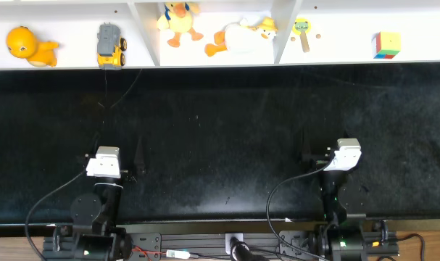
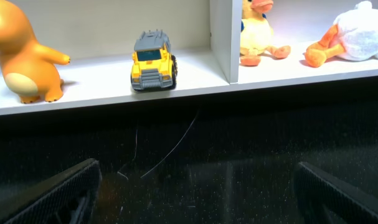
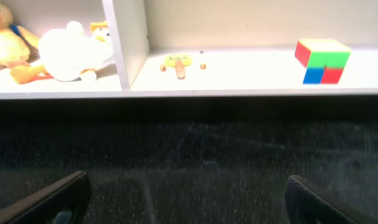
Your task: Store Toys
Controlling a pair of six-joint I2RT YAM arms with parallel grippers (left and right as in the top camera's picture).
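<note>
While the left gripper (image 2: 195, 190) and right gripper (image 3: 182, 196) gape empty, a wild reach could bump the upper-left truck (image 1: 111, 45) off its shelf (image 1: 75, 56).

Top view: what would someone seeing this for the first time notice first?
The bright toys lined up in the white shelf at the table's far edge: an orange figure and a yellow truck in the left compartment, a yellow plush duck and a white plush duck in the middle one, a colour cube in the right. Next, the wide black table, with the left gripper and right gripper open at its near side.
</note>
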